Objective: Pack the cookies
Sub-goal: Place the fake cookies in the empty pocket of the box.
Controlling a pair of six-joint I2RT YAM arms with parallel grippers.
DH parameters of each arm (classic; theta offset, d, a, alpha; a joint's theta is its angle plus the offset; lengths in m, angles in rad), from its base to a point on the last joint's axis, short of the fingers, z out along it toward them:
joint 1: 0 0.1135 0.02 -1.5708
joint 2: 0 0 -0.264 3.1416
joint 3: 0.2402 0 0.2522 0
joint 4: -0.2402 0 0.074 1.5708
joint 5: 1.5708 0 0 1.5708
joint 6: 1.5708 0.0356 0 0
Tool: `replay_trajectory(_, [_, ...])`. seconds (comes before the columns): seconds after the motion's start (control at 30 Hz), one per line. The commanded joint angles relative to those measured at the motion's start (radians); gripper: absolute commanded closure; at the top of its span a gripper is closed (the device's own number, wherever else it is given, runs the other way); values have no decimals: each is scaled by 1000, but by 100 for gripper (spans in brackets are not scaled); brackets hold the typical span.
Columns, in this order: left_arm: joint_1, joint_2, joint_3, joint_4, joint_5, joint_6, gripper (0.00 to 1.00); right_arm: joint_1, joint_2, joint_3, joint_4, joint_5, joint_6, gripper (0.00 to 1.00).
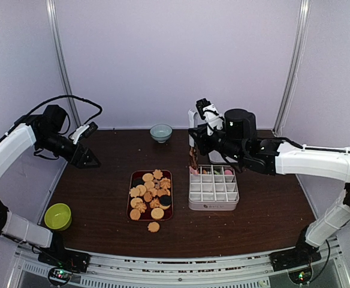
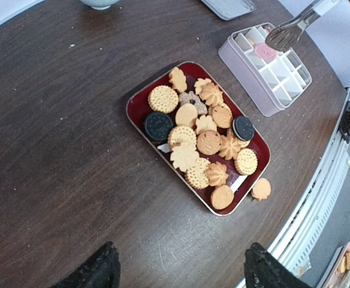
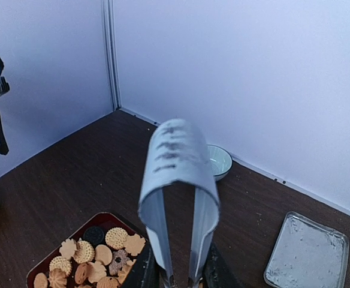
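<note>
Tongs (image 3: 178, 174) over box (image 1: 214, 206).
Right pincer (image 3: 178, 277) clamped on tongs; left pincer (image 2: 178, 273) apart, well left of box. Cookies (image 2: 208, 143) on tray (image 2: 138, 108) left of box: lower tips into one cell before easing grip.

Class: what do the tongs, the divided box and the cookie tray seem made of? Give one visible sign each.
Tongs: probably brushed metal, grey sheen, thin bent strip. Divided box: likely matt plastic, pale, thin moulded walls. Tray: smooth red, perhaps lacquered plastic or metal.

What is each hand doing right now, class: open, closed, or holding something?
Left hand: open, empty.
Right hand: closed on the tongs.
</note>
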Motion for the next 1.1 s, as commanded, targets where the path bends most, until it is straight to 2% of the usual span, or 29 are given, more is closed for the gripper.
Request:
replay_trajectory(0.0, [7,8,29,-3,18,-2,26,-9,-21,-37,50,3,33,100])
replay_trajectory(0.83, [8,-4,26,-4,8,1,26,-30,52,-52,37,-10,-8,100])
replay_trajectory(1.0, [7,2,29,-5,10,-5,26,-31,29,-51,49,2,-11,71])
replay_trajectory(1.07, [8,2,31,-4,10,-6,26,-30,17,-44,51,2,-14,68])
